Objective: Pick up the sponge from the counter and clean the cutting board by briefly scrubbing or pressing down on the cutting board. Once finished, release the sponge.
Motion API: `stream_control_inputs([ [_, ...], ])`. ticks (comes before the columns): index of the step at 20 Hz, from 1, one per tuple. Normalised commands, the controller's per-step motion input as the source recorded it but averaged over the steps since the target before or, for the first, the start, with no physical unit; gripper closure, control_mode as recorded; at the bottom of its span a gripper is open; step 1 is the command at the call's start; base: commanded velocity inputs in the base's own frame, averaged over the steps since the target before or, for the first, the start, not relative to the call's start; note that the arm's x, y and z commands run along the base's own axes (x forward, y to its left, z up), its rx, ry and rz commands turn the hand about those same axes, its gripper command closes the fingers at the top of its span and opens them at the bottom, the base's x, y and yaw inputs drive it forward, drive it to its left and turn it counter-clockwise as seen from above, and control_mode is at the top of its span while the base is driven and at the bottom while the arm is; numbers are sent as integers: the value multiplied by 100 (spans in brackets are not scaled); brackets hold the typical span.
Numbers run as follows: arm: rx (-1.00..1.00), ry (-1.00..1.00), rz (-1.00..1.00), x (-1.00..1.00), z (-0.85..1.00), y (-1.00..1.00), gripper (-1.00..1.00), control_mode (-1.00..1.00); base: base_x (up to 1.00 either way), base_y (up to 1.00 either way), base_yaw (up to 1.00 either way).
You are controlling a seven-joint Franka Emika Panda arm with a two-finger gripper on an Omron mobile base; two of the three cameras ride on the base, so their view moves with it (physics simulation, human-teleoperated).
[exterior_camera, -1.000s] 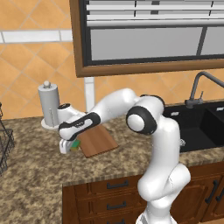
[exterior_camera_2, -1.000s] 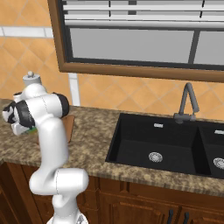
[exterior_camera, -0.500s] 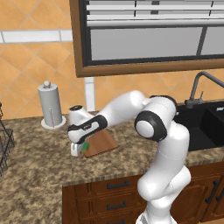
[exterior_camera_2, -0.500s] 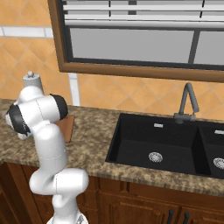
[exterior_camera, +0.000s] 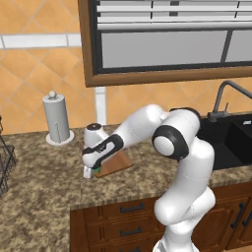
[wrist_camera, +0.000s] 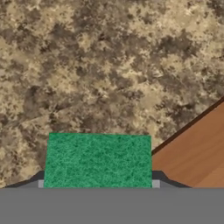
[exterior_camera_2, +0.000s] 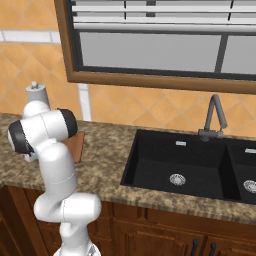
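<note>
My gripper (exterior_camera: pixel 90 171) is shut on the green sponge (exterior_camera: pixel 97 170), just above the speckled counter (exterior_camera: pixel 44 187) at the front left corner of the reddish-brown cutting board (exterior_camera: pixel 116 162). In the hand view the sponge (wrist_camera: pixel 98 159) sits between the two finger tips of the gripper (wrist_camera: pixel 98 184). Most of it hangs over the counter (wrist_camera: pixel 109 65), and the cutting board (wrist_camera: pixel 197 153) starts at its lower right. In the right base view the arm hides the hand, and one edge of the cutting board (exterior_camera_2: pixel 76 147) shows behind it.
A paper towel holder (exterior_camera: pixel 56 120) stands at the back left, close to the wall. A dark wire rack (exterior_camera: pixel 4 167) juts in at the left edge. The black sink (exterior_camera_2: pixel 185 165) with its faucet (exterior_camera_2: pixel 212 117) lies to the right. The counter's front edge runs close below the board.
The arm has swung the sponge to the right and slightly lower, from over the bare counter to the board's front left corner. The grip has stayed shut.
</note>
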Motion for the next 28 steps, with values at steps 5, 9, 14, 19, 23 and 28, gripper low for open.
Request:
stream_control_inputs([
  [5, -1, -10, 9, 12, -1, -1, 100, -100, 0, 0, 0],
  [9, -2, -10, 3, 0, 0, -28, 100, -100, 0, 0, 0],
  [14, 3, -4, 9, 0, 0, -57, 100, -100, 0, 0, 0],
  [19, 19, 0, 27, 0, 0, -68, 100, -100, 0, 0, 0],
  [23, 10, 0, 25, 0, 7, -60, 100, -100, 0, 0, 0],
  [28, 10, 0, 23, 0, 14, -58, 100, -100, 0, 0, 0],
])
